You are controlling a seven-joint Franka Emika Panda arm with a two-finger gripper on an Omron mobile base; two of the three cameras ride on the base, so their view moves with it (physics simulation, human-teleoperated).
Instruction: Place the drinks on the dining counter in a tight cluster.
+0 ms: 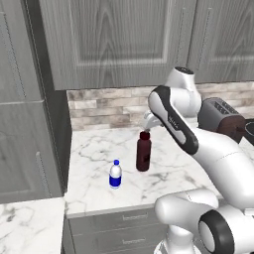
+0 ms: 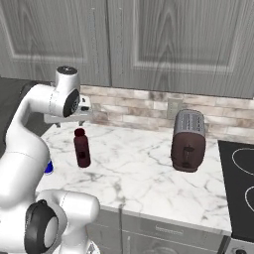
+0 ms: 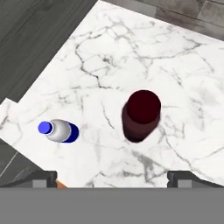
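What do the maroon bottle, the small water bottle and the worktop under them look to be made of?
Maroon bottle: dark, opaque, slightly glossy, probably glass or plastic; the render leaves it open. Water bottle: clear body with blue label and cap, likely plastic. Worktop: white, grey-veined, polished, looks like marble.

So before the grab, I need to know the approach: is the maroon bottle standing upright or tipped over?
Upright. The maroon bottle stands on its base on the marble worktop, cap up; the hand view looks straight down on its cap.
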